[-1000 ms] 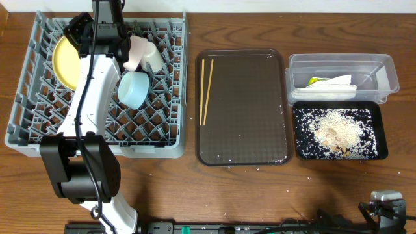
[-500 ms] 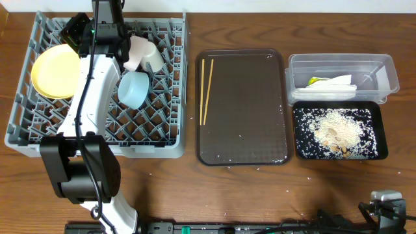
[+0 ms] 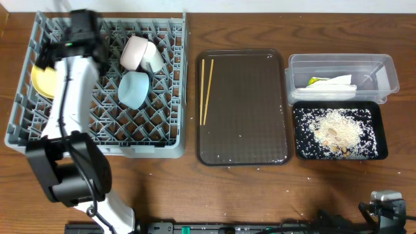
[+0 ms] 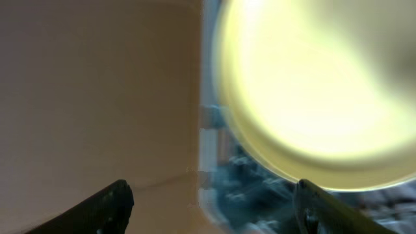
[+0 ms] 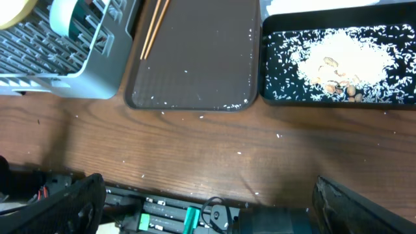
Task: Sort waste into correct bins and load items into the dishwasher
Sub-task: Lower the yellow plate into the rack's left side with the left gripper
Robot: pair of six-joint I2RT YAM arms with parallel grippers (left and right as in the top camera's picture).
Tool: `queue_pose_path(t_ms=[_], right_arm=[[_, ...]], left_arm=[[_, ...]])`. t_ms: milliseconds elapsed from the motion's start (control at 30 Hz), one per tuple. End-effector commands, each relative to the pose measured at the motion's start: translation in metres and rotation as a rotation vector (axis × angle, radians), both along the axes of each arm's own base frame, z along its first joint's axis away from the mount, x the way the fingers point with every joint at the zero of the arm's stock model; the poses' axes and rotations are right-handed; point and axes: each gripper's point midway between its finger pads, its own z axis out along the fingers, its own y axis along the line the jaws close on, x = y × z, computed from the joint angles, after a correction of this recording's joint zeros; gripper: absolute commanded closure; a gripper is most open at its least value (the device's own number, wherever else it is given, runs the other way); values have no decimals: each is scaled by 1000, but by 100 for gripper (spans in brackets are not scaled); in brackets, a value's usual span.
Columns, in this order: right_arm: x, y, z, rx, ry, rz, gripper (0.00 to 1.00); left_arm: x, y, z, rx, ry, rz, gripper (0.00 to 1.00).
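Noting left gripper (image 4: 211, 203) spread apart, holding nothing. The yellow plate (image 3: 40, 83) sits at the left of the dish rack (image 3: 156, 133). We see right gripper (image 5: 208, 198) apart too, and chopsticks (image 3: 206, 91) on the brown tray (image 3: 250, 130).

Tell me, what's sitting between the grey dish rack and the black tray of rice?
The dark brown tray, with two chopsticks on it, seen from overhead.

Grey plastic rack (image 3: 149, 151), clear plastic tub (image 3: 389, 78) (glossy), wood-grain table (image 3: 195, 188), wooden chopsticks (image 3: 208, 91)
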Motion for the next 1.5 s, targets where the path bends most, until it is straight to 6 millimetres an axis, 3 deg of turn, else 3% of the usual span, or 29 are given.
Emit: queue_pose_path(t_ms=[0, 133, 267, 400, 467, 600, 833, 1000, 1167, 1467], right_arm=[[1, -2, 0, 2, 3, -23, 1], [1, -2, 0, 2, 3, -23, 1], [1, -2, 0, 2, 3, -24, 1], [1, -2, 0, 2, 3, -23, 1], [1, -2, 0, 2, 3, -24, 1], [1, -2, 0, 2, 3, -23, 1], [1, -2, 0, 2, 3, -23, 1], [1, -2, 0, 2, 3, -23, 1], [1, -2, 0, 2, 3, -23, 1], [1, -2, 0, 2, 3, -23, 1]], left_arm=[[12, -29, -6, -478, -333, 84, 19], [10, -22, 24, -665, -514, 96, 19], [-11, -5, 56, -715, -656, 189, 14], [-28, 8, 61, -887, -744, 281, 12], [-29, 11, 59, -1003, -768, 278, 12], [-31, 26, 44, -1076, -775, 315, 12], [-15, 33, 10, -1178, -764, 392, 11], [-6, 44, -3, -1211, -814, 492, 11], [-19, 66, -7, -1142, -843, 584, 11], [-40, 71, -29, -1300, -877, 642, 11]])
